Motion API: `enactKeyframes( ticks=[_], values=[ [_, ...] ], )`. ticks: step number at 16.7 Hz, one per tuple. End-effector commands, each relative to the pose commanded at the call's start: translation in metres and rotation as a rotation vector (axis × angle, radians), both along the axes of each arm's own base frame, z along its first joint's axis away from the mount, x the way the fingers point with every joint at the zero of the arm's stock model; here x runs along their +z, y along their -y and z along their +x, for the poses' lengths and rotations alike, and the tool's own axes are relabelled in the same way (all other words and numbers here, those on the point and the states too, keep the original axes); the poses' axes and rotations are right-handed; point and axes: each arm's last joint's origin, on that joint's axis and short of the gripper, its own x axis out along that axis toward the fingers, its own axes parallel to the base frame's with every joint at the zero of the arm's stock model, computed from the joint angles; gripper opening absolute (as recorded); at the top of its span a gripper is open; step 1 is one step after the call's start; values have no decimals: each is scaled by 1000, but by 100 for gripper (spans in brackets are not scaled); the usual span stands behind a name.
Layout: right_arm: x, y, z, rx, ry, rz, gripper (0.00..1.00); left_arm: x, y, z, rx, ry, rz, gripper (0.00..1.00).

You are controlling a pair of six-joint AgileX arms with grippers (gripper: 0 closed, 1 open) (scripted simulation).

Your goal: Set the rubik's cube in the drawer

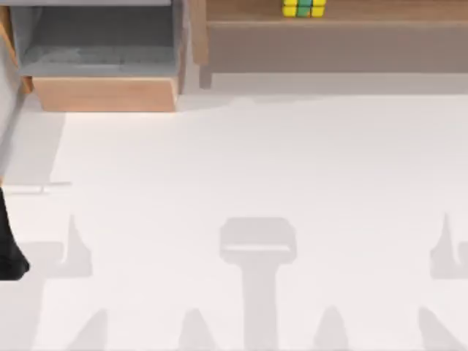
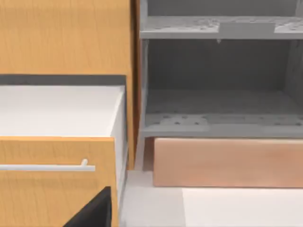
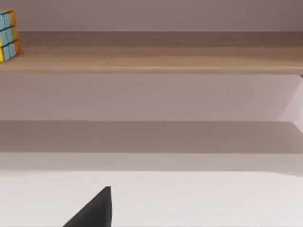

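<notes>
My left arm [image 1: 11, 241] sits at the table's left edge; can't tell its grip, or the right one's. Rubik's cube [image 1: 303, 8] is on the shelf [image 1: 365, 29], far from both. Drawer [image 1: 102, 66] is pulled open w/ white inside, ahead of the left arm.

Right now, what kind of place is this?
Likely a simulated tabletop test scene: a plain white table, an open drawer with a white inside, and a rubik's cube on a long wooden shelf.

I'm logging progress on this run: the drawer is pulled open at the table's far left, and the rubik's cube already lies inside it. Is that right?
Not quite. The drawer is open at the far left, but its white inside holds nothing. The rubik's cube sits on the long wooden shelf to the right, as the top view shows.
</notes>
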Motion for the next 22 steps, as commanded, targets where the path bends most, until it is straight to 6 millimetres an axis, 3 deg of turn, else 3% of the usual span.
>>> enactKeyframes(
  ticks=[3, 5, 9, 13, 16, 18, 20, 22],
  values=[
    [0, 0, 0, 0, 0, 0, 100, 2, 0, 0, 0, 2, 0, 100],
    [0, 0, 0, 0, 0, 0, 100, 15, 2, 1, -1, 15, -1, 100],
    [0, 0, 0, 0, 0, 0, 100, 66, 10, 13, -6, 49, -9, 100],
    [0, 0, 0, 0, 0, 0, 100, 127, 34, 58, -16, 62, -22, 100],
    [0, 0, 0, 0, 0, 0, 100, 158, 73, 115, -25, 53, -28, 100],
    [0, 0, 0, 0, 0, 0, 100, 163, 111, 157, -30, 41, -28, 100],
    [0, 0, 0, 0, 0, 0, 100, 154, 157, 197, -34, 28, -24, 100],
    [0, 0, 0, 0, 0, 0, 100, 132, 207, 230, -36, 14, -18, 100]
  ],
)
